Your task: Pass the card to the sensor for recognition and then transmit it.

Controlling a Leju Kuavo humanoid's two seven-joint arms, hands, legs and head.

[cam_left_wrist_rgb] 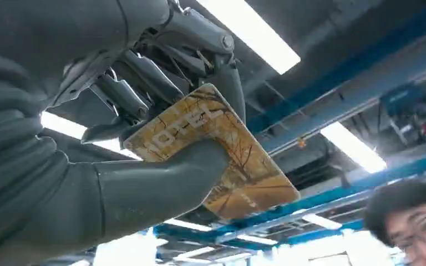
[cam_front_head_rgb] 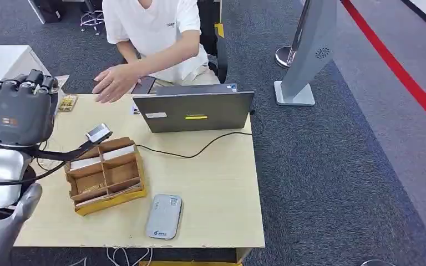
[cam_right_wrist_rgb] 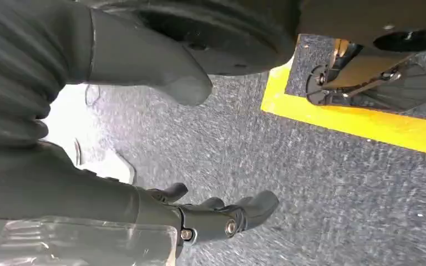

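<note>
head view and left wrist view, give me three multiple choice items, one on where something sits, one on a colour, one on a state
1. Where does the grey card reader lie on the table?
A. near the front edge, beside the cardboard box
B. on top of the laptop
C. inside the box

2. What colour is the card in the left robot hand?
A. plain blue
B. tan and gold with a tree print
C. solid black

3. What is the state of the left robot hand?
A. open and holding nothing
B. pressed flat on the table
C. raised, pinching the card between thumb and fingers

Answers: 1 A, the head view shows the reader near the table's front edge, next to the cardboard box. 2 B, the left wrist view shows its golden printed face. 3 C, the thumb presses the card against the fingers, with the ceiling behind.
</note>
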